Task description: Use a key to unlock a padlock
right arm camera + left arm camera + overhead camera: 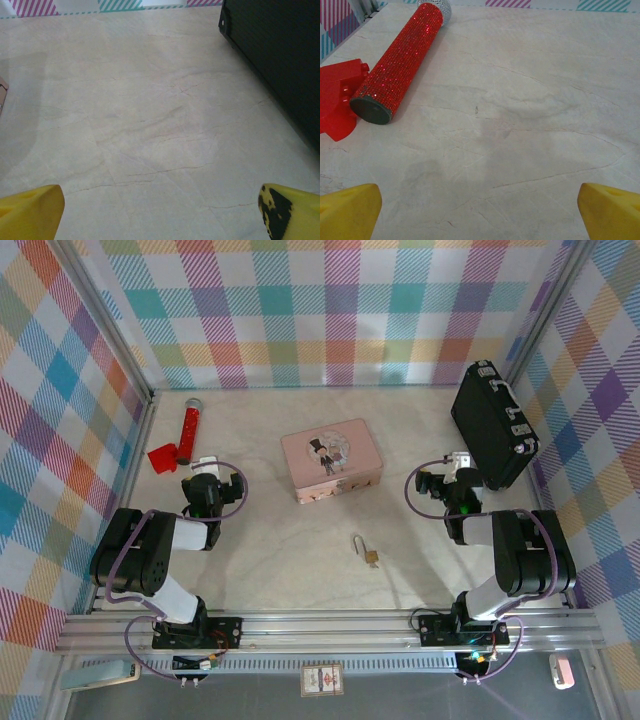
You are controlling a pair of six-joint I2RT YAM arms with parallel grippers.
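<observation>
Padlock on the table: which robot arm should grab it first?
Probably the right: the padlock lies nearer the right end effector than the left end effector, and both are open and empty.

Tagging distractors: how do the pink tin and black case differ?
The tin is pink, the case black. The tin lies flat mid-scene with its printed lid up; the case stands on edge at far right. The case is larger. Both are rectangular and look shut.
</observation>
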